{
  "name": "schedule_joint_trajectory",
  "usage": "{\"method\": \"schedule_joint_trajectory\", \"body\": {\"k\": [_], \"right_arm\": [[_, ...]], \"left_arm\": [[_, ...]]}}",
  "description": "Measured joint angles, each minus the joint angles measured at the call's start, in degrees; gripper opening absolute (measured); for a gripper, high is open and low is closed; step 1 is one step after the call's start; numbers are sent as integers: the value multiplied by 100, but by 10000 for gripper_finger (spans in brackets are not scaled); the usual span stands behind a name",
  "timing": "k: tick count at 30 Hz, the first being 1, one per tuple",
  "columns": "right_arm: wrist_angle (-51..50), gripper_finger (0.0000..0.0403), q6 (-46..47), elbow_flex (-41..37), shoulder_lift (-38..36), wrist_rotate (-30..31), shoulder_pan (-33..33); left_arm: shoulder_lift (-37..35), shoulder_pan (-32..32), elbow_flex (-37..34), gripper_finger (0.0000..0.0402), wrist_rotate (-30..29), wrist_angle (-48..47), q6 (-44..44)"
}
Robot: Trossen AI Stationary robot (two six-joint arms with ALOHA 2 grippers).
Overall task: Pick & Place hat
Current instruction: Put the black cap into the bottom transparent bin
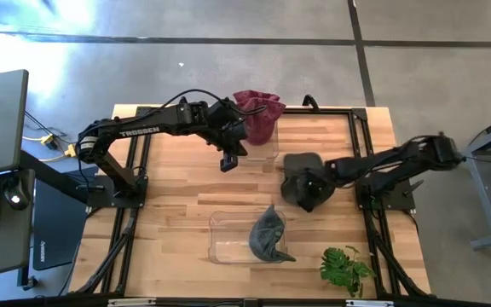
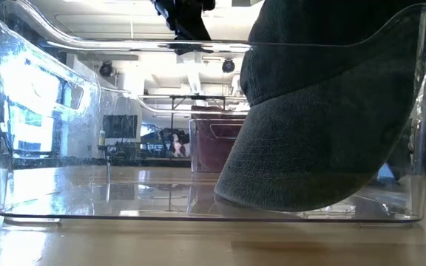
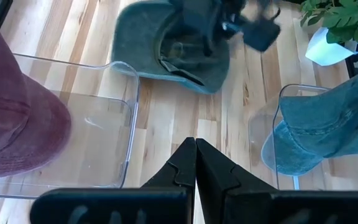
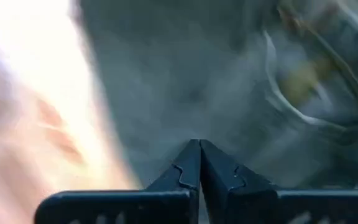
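The left end effector [image 1: 228, 162] hangs above the wooden counter [image 1: 177, 192], just beside the rear clear bin [image 1: 267, 145], with its fingers [image 3: 182, 168] pressed together and nothing between them. The rear bin sits at the far edge of the counter and contains a maroon hat [image 1: 257, 109] that rises above its rim. Nearer the front edge, a second clear bin [image 1: 228, 234] rests on the counter; a blue-grey hat [image 1: 268, 234] lies in its right part, leaning against the right wall with its brim pointing toward the front. In the low view this hat [image 2: 324, 125] fills the right half of the bin and touches the bin floor. To the right, between the two bins, a dark green hat [image 1: 303, 181] lies upside down on the counter, crown opening up. The right end effector [image 1: 309, 189] is at this hat; its fingers [image 4: 197, 168] are clenched, with the hat fabric directly against them. A small green plant [image 1: 345, 269] stands at the front right corner of the counter.
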Motion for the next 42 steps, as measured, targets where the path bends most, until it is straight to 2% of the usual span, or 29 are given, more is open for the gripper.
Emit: {"method": "schedule_joint_trajectory", "body": {"k": [5,8,11,16,20,24,27,30,33,35,39,42], "right_arm": [[274,2,218,89,-508,-109,94],[368,2,404,-95,-450,136,195],[430,1,990,-499,-254,220,202],[1492,1,1116,-973,-158,-92,39],[1212,1,968,-882,-470,-284,-142],[777,3,539,-548,-1005,-318,-135],[503,15,-187,-280,-1332,-665,-42],[205,47,-915,-82,-1483,-1176,163],[10,98,-1799,-80,-1432,-1227,495],[126,135,-2538,-91,-1346,-976,799],[44,197,-3397,-134,-944,579,1341],[240,218,-3749,-124,-573,1250,1575]], "left_arm": [[-2,0,0,3,-2,7,-86],[-2,0,0,3,-2,7,-137],[-2,0,0,3,-4,7,-176],[-2,0,0,3,-7,28,-181],[-2,0,0,3,-7,26,-181],[-2,0,0,3,-7,21,-192],[-2,0,0,3,-6,20,-288],[-2,2,0,3,-7,13,-290],[-2,0,0,3,-4,13,-332],[-2,1,0,3,-4,11,-398],[-2,2,0,3,-4,9,-461],[-2,0,0,3,-4,9,-567]]}}
